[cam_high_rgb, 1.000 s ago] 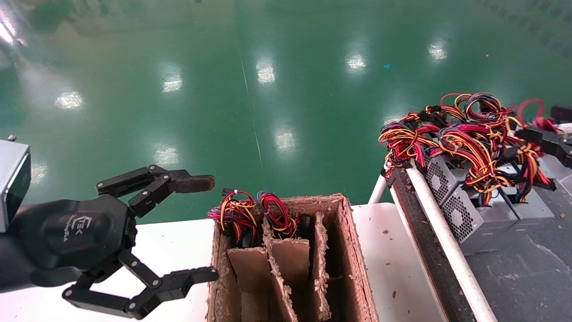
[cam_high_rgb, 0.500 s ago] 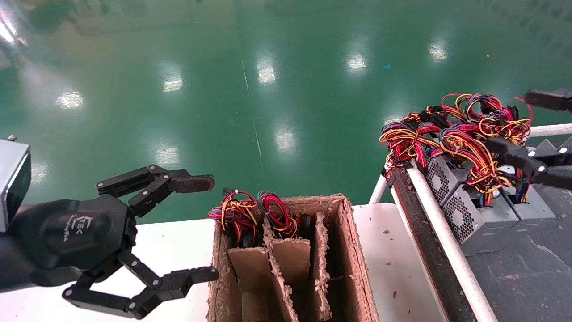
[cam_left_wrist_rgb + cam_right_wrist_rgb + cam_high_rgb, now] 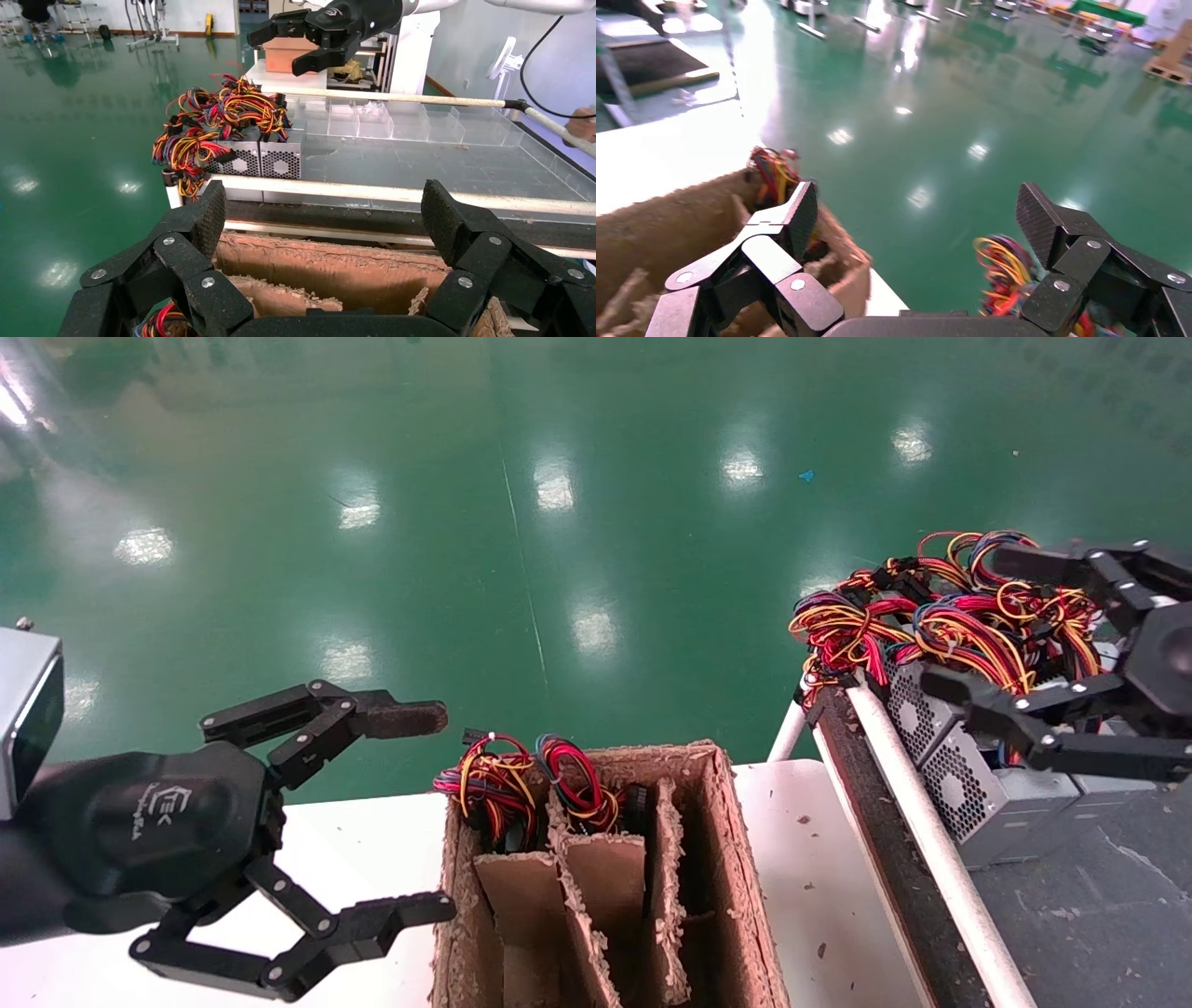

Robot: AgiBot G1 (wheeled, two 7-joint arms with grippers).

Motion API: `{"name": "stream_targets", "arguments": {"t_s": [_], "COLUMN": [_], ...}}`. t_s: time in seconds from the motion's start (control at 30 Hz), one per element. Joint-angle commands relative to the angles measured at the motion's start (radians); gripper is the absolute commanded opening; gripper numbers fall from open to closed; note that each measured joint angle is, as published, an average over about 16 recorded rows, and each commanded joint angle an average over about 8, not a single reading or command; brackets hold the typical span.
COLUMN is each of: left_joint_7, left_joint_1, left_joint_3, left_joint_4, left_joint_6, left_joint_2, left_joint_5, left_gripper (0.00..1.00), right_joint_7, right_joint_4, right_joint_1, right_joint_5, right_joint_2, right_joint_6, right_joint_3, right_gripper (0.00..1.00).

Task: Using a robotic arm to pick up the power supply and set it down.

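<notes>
- right gripper (image 3: pixel 968 626) spread wide, holding nothing, hovering above the power supply (image 3: pixel 968 775) pile; its near finger sits just over the mesh-faced silver boxes, the far finger out past the wire bundle (image 3: pixel 941 635).
- power supply units are right below and slightly toward the robot from the fingers, lined side by side on the grey tray (image 3: pixel 1099 905), tangled red/yellow/black/blue wires heaped on top.
- risk: fingers coming down close on wires rather than the metal case, so the box slips or swings on the lift.
- risk: wires of neighbouring units look interlaced, so lifting one could drag the next along or tip it over the white rail (image 3: pixel 917 822).
- risk: boxes are touching, little gap for a finger; a finger may land on a box top and shove the unit instead of straddling it.
- cardboard box (image 3: pixel 596 887) with dividers is well off to the gripper's left; two slots already show wires, and a dangling bundle could snag a ragged divider edge on set-down.
- left gripper (image 3: pixel 419 812) idle, also spread wide and empty, beside the carton's left wall; a crossing carry could come close to it.
</notes>
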Motion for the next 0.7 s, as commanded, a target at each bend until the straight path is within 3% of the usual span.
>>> {"name": "stream_targets", "arguments": {"t_s": [0.03, 0.7], "left_joint_7": [0.000, 0.000], "left_joint_1": [0.000, 0.000], "left_joint_3": [0.000, 0.000], "left_joint_4": [0.000, 0.000], "left_joint_6": [0.000, 0.000], "left_joint_2": [0.000, 0.000], "left_joint_5": [0.000, 0.000], "left_gripper": [1.00, 1.00], "right_joint_7": [0.012, 0.128], "right_joint_4": [0.001, 0.011], "right_joint_1": [-0.003, -0.037], "right_joint_5": [-0.012, -0.134], "right_joint_2": [-0.016, -0.180], "right_joint_6": [-0.020, -0.225], "right_joint_3": [0.014, 0.152], "right_gripper": [1.00, 1.00]}}
